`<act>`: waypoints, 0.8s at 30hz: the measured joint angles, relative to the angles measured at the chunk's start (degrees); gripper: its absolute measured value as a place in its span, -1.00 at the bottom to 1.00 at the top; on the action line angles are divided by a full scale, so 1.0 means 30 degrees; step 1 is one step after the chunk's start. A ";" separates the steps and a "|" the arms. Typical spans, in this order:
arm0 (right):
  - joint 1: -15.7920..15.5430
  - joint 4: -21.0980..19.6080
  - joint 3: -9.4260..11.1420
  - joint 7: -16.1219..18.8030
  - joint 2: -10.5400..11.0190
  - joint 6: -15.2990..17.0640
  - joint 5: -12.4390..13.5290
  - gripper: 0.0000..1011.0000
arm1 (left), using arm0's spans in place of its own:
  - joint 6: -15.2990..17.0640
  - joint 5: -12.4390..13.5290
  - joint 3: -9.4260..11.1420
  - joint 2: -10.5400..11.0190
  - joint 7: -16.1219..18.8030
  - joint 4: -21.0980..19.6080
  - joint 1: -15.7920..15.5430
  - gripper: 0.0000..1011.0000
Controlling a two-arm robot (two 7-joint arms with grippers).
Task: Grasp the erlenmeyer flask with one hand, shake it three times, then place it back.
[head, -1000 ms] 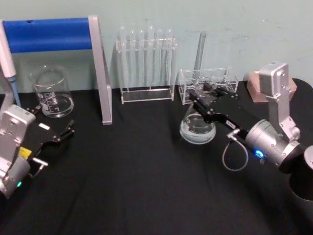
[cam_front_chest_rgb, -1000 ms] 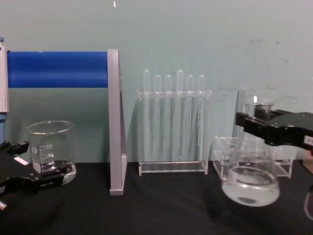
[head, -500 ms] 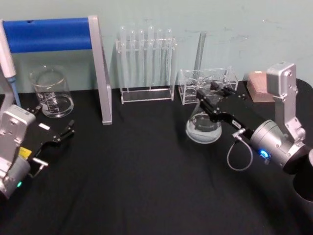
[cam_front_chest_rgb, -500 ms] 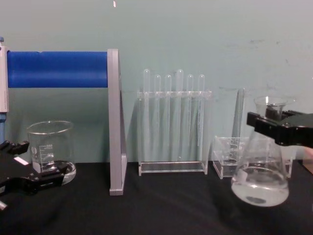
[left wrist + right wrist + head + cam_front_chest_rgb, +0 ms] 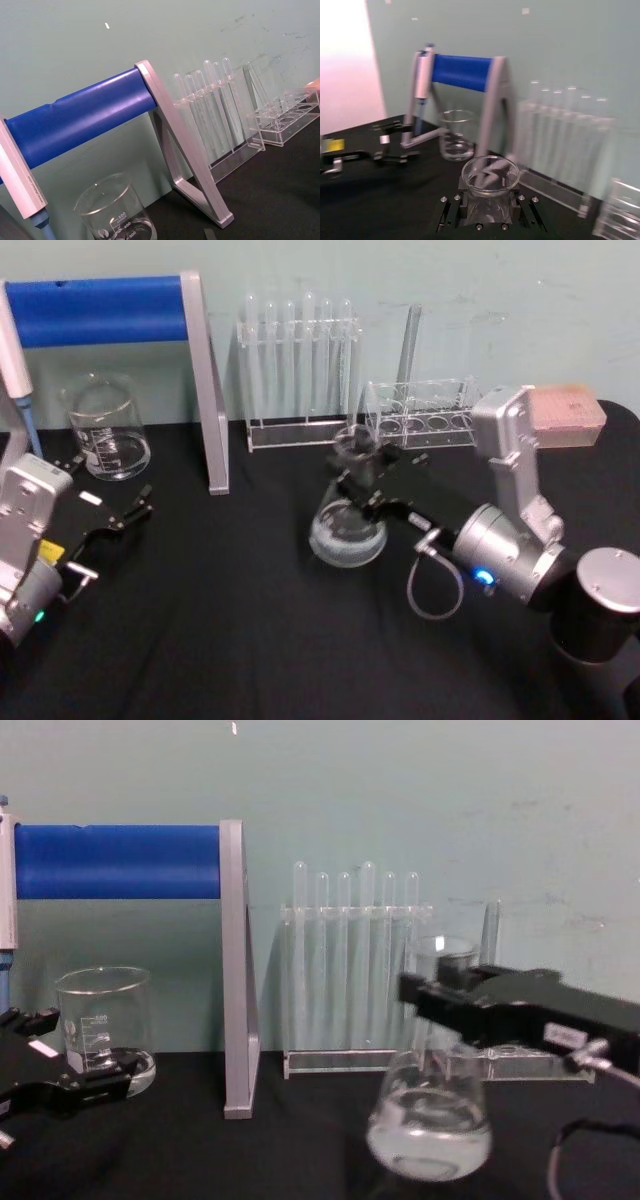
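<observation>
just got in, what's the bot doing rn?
The right hand is shut on the neck of the flask, which holds a little clear liquid, at the middle of the black table in front of the test tube rack. It has carried the flask toward the robot's left over the last second, so this looks like mid-shake. The left hand sits open and idle near the beaker.

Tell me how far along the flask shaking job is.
Grasp done: the right gripper is shut on the neck of the clear glass conical flask. Shaking is in hand: the flask has swung leftward since a second ago. Shake count unclear. Setting it back remains. The left gripper sits parked at left.
</observation>
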 joint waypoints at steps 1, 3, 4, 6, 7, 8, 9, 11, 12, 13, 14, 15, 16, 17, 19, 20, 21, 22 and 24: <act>0.0019 -0.0015 -0.0148 0.0113 -0.0024 0.0011 -0.0001 -0.10 | 0.0000 0.0000 0.0001 0.0000 0.0000 0.0000 0.0000 0.98; 0.0124 -0.0088 -0.0746 0.0521 -0.0105 0.0054 -0.0002 -0.10 | 0.0000 -0.0001 0.0001 0.0000 0.0000 0.0000 0.0000 0.98; 0.0142 -0.0104 -0.0885 0.0615 -0.0126 0.0062 0.0006 -0.10 | -0.0001 -0.0001 0.0002 0.0000 0.0000 0.0001 0.0001 0.98; 0.0181 -0.0148 -0.1145 0.0799 -0.0156 0.0079 0.0024 -0.10 | 0.0000 -0.0001 0.0001 0.0000 -0.0001 0.0000 0.0000 0.98; 0.0224 -0.0198 -0.1420 0.0967 -0.0179 0.0091 0.0048 -0.10 | 0.0000 -0.0001 0.0001 0.0000 0.0000 0.0001 -0.0001 0.98; 0.0239 -0.0222 -0.1565 0.1042 -0.0192 0.0098 0.0059 -0.10 | 0.0000 0.0000 0.0001 0.0000 0.0000 0.0000 0.0000 0.98; 0.0251 -0.0238 -0.1684 0.1120 -0.0199 0.0103 0.0070 -0.10 | 0.0000 0.0000 0.0001 0.0000 0.0000 0.0000 -0.0001 0.98; 0.0311 -0.0297 -0.2043 0.1316 -0.0203 0.0116 0.0117 -0.10 | 0.0000 0.0000 0.0000 0.0000 0.0000 0.0001 -0.0001 0.98; 0.0324 -0.0317 -0.2135 0.1366 -0.0204 0.0118 0.0133 -0.10 | 0.0000 0.0000 0.0000 0.0000 0.0000 0.0001 -0.0001 0.98; 0.0334 -0.0345 -0.2247 0.1432 -0.0206 0.0125 0.0146 -0.10 | 0.0000 -0.0001 0.0000 0.0000 0.0000 0.0000 0.0000 0.98; 0.0362 -0.0405 -0.2466 0.1563 -0.0204 0.0136 0.0180 -0.10 | -0.0001 0.0000 0.0001 0.0001 0.0000 0.0001 0.0000 0.98; 0.0375 -0.0443 -0.2575 0.1620 -0.0198 0.0137 0.0196 -0.10 | 0.0000 0.0000 0.0000 0.0000 0.0000 0.0000 0.0000 0.98; 0.0382 -0.0466 -0.2669 0.1683 -0.0194 0.0137 0.0209 -0.10 | 0.0000 0.0000 0.0001 0.0000 0.0000 0.0001 0.0000 0.98; 0.0409 -0.0519 -0.2881 0.1800 -0.0174 0.0138 0.0246 -0.10 | 0.0000 -0.0001 0.0000 0.0000 0.0000 0.0000 -0.0001 0.98; 0.0443 -0.0611 -0.3130 0.1957 -0.0138 0.0139 0.0315 -0.10 | 0.0000 0.0000 0.0001 0.0000 0.0000 0.0000 0.0000 0.98; 0.0453 -0.0633 -0.3206 0.2002 -0.0124 0.0139 0.0330 -0.10 | 0.0000 -0.0001 0.0001 0.0000 0.0000 0.0001 0.0000 0.98; 0.0465 -0.0650 -0.3275 0.2047 -0.0106 0.0139 0.0348 -0.10 | -0.0001 0.0000 0.0001 0.0000 0.0000 0.0000 0.0000 0.98; 0.0477 -0.0675 -0.3344 0.2087 -0.0085 0.0138 0.0364 -0.10 | -0.0001 0.0000 0.0001 0.0000 0.0000 0.0000 0.0000 0.98; 0.0503 -0.0728 -0.3540 0.2179 -0.0008 0.0134 0.0412 -0.10 | 0.0000 0.0000 0.0002 0.0000 0.0000 0.0001 0.0000 0.98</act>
